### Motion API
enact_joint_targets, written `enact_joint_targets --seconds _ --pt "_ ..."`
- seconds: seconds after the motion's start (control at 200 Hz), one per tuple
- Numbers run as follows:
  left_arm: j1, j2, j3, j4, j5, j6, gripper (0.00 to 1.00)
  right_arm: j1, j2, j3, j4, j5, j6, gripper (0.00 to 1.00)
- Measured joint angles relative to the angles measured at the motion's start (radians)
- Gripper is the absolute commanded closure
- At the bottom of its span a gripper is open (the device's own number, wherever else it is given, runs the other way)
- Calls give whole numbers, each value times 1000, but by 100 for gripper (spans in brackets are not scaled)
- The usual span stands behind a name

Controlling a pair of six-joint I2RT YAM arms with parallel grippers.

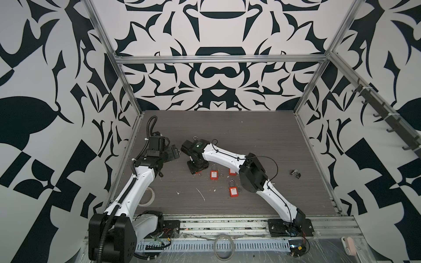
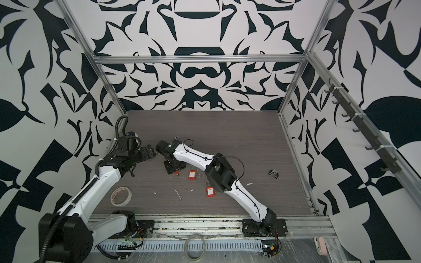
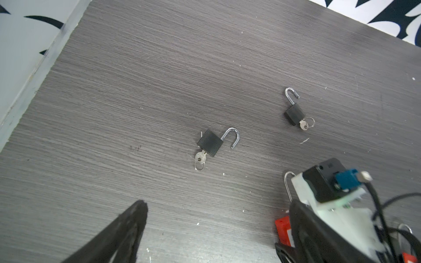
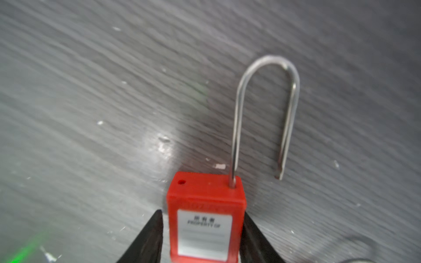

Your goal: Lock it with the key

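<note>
Our right end effector has the red padlock between its fingers on the bench, shackle open ahead. It's still closing, so it's not pinching yet. Left end effector gapes empty.

left hand raised, fingers spread wide; right hand pointing down (fingers partly closed), arm outstretched

We see the left arm, based at 7 o'clock, white-shelled with black joints and ribbed conduit; the right arm, at 5 o'clock, carries thin black cable.
</note>
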Motion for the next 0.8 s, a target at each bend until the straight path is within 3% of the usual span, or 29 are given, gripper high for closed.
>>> enact_joint_targets --seconds 0.195,0.375,0.505,0.8 --pt "0 -55 -6 16 28 20 1 -3 2 6 -16 3 -6 62" --pt "0 -96 -14 29 92 55 1 -3 -57 -82 18 13 -60 67" --pt "0 -135 -31 68 180 84 2 -3 -235 -290 84 19 -167 68" --pt "0 -200 -116 271 473 190 21 -19 -722 -670 220 -64 -483 66"
